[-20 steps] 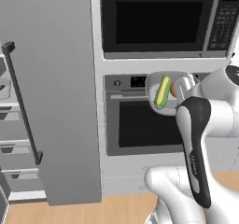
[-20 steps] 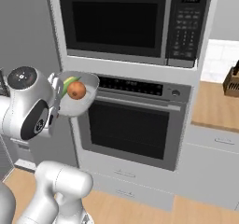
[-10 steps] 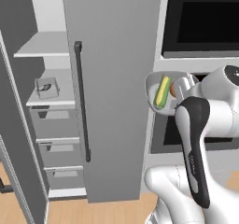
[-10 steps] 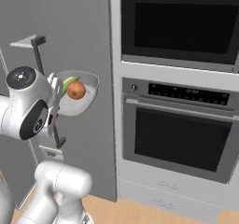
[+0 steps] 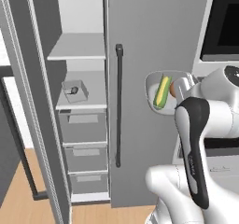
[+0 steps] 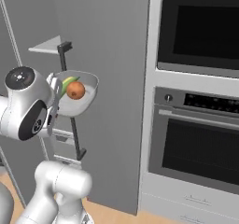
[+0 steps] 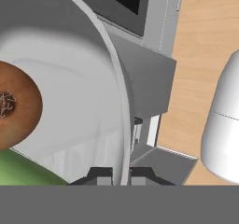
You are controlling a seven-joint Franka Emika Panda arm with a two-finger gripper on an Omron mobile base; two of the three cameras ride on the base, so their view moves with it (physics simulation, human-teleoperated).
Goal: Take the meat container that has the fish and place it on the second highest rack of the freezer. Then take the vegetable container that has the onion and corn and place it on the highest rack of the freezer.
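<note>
The freezer (image 5: 80, 14) stands open at the left. Its highest rack (image 5: 77, 48) is a bare pale shelf. On the second highest rack (image 5: 93, 84) sits the meat container (image 5: 75, 92) with the dark fish (image 5: 72, 90). My gripper (image 5: 183, 85) is shut on the rim of the vegetable container (image 5: 156, 94), a pale bowl held level in the air to the right of the open shelves. In it lie the corn (image 5: 162, 91) and the onion (image 5: 173, 88). The right base view shows the gripper (image 6: 55, 97), bowl (image 6: 86, 99), onion (image 6: 75, 90) and corn (image 6: 68, 81). In the hand view the gripper (image 7: 119, 175) pinches the bowl rim (image 7: 122, 101) beside the onion (image 7: 16, 105).
A closed grey door with a long black bar handle (image 5: 119, 106) is right behind the bowl. The freezer's opened door (image 5: 25, 125) juts out at the left. Grey drawers (image 5: 84, 127) sit under the racks. A built-in oven (image 6: 198, 146) and a microwave (image 6: 200, 27) stand to the right.
The whole picture has shifted: the base has driven left from the oven to the open freezer. The bowl stays in the shut gripper, at the same height.
</note>
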